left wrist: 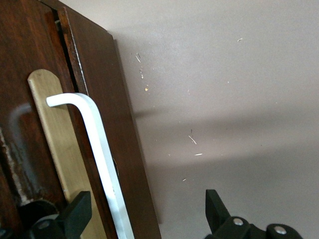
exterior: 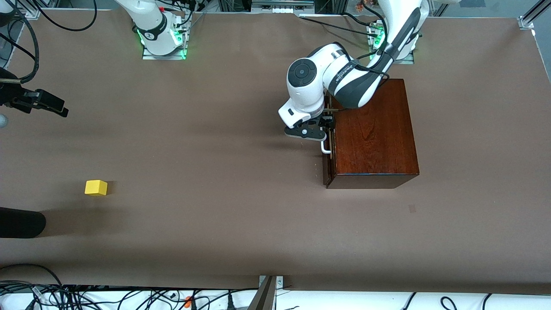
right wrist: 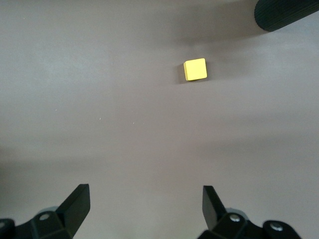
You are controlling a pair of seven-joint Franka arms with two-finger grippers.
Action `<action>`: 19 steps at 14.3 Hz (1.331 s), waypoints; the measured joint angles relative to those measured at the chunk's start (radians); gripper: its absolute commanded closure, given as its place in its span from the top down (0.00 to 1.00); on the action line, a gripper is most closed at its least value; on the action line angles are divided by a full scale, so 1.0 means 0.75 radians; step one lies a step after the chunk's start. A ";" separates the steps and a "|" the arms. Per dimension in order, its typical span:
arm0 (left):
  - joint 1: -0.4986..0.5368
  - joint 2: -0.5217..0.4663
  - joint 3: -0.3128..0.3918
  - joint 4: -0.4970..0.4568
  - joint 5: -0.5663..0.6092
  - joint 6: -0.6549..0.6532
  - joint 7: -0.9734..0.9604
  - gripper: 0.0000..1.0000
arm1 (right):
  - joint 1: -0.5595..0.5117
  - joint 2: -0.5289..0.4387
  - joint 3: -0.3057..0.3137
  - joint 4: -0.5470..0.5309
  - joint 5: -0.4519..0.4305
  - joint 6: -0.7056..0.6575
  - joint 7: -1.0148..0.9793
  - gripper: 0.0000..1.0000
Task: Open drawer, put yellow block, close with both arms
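The dark mahogany box (exterior: 374,129) stands toward the left arm's end of the table. Its drawer front (exterior: 326,170) sits against the box, and no pale tray shows. My left gripper (exterior: 327,128) is at the white loop handle (exterior: 326,148). In the left wrist view the handle (left wrist: 99,149) runs between the fingers of the open left gripper (left wrist: 146,216), closer to one finger. The yellow block (exterior: 95,187) lies on the table toward the right arm's end. My right gripper (exterior: 58,110) hovers open and empty there; its wrist view (right wrist: 144,209) shows the block (right wrist: 195,69) ahead.
A black cylinder (exterior: 21,224) pokes in at the table edge, nearer to the front camera than the block; it also shows in the right wrist view (right wrist: 284,15). Brown table surface (exterior: 206,150) lies between block and box. Cables hang along the front edge.
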 measured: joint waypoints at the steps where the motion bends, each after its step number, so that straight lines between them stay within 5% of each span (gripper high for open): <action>1: 0.000 0.000 0.000 -0.001 0.002 0.002 -0.006 1.00 | 0.000 0.000 0.000 0.000 0.000 0.000 0.000 1.00; 19: -0.058 0.077 0.003 0.014 0.020 0.072 -0.037 1.00 | 0.000 0.000 0.000 0.000 0.000 0.000 0.000 1.00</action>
